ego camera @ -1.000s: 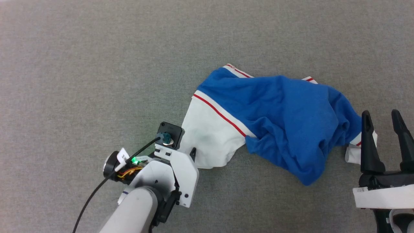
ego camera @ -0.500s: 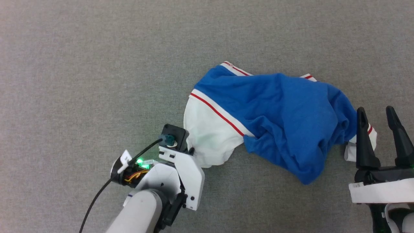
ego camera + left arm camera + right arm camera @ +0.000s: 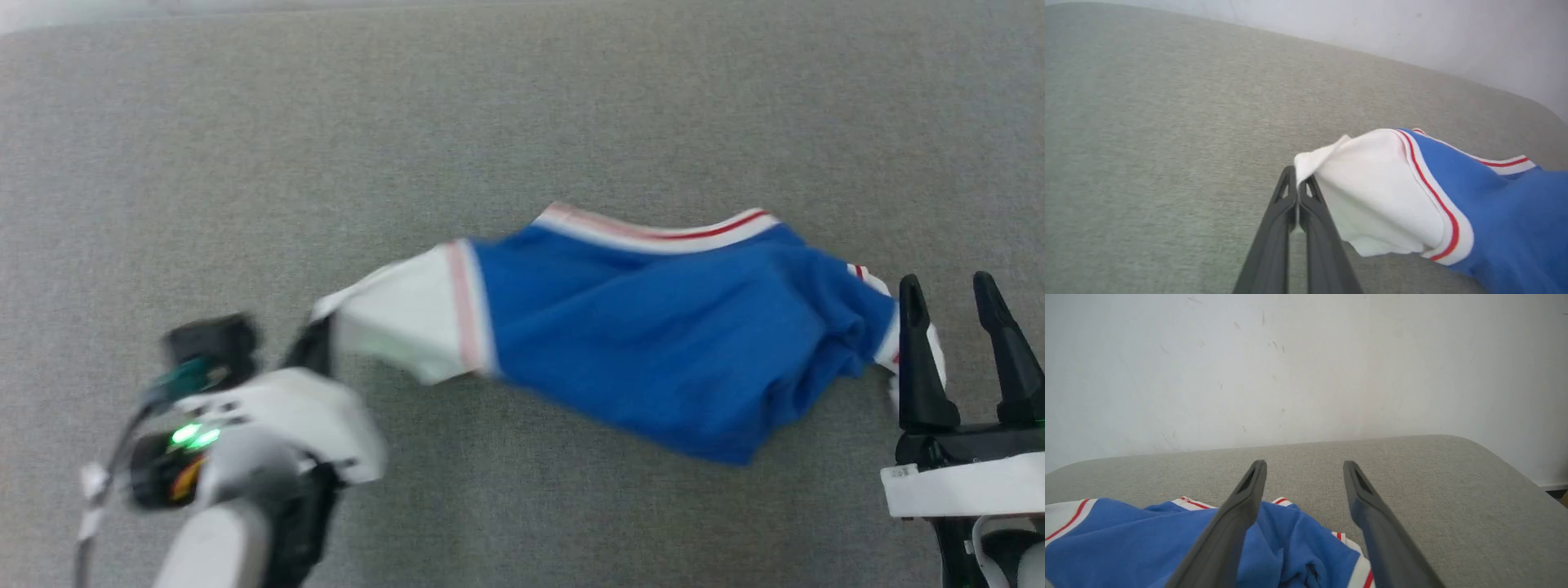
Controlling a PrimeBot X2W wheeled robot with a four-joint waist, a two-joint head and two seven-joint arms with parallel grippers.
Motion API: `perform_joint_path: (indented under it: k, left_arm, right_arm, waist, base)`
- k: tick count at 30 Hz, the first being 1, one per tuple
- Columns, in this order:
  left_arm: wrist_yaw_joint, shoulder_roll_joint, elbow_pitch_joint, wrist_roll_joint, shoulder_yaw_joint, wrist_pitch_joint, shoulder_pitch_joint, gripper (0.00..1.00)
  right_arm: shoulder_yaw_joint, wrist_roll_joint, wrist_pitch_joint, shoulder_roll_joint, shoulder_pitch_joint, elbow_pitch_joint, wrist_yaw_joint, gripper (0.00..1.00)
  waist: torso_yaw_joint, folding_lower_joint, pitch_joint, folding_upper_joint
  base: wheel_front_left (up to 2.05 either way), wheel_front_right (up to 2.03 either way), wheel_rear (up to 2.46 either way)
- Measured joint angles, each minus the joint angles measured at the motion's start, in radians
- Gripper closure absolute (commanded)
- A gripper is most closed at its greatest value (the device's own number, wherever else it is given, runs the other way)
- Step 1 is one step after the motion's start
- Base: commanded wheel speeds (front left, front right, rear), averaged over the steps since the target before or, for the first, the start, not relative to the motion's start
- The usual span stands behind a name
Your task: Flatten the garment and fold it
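Left gripper (image 3: 1297,183): its two long dark fingers are pressed together, clamping the edge of the white sleeve (image 3: 1372,196) of the garment (image 3: 653,351), a bright blue soft cloth T-shirt with white sleeves and white bands, each carrying a thin red stripe. From these fingertips the sleeve spreads forward and to the right, then meets the blue body past a red-striped band. The pinched end looks raised off the flat grey fabric-covered surface (image 3: 522,122). In the head view this arm is blurred.

Right gripper (image 3: 947,286): fingers well apart, holding nothing. The garment's crumpled far end, with a white band and red stripe, lies just beside and beneath its left-hand finger. The blue cloth extends leftward from there. Beyond both fingertips are bare surface and a pale wall (image 3: 1306,355).
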Motion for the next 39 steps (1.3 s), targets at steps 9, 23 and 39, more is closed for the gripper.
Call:
perform_joint_path:
  k: [9, 23, 39]
  left_arm:
    - [0.094, 0.149, -0.141, -0.001, 0.241, 0.002, 0.227, 1.00]
    - [0.048, 0.092, -0.163, -0.011, 0.105, -0.014, 0.186, 1.00]
    - [0.035, 0.082, -0.168, -0.002, 0.054, -0.012, 0.121, 1.00]
  right_arm:
    - [0.001, -0.020, 0.035, 0.000, 0.020, -0.026, 0.000, 0.00]
    - [0.021, 0.055, 0.384, -0.128, -0.086, 0.004, 0.000, 0.00]
    - [0.196, 0.194, 0.721, -0.386, -0.200, 0.126, 0.000, 0.00]
  waist:
    - [0.043, -0.0001, -0.016, 0.0000]
    - [0.056, 0.0000, 0.005, 0.0000]
    - [0.071, 0.0001, 0.088, 0.0000]
  base:
    - [0.00, 0.00, 0.00]
    - [0.00, 0.00, 0.00]
    - [0.00, 0.00, 0.00]
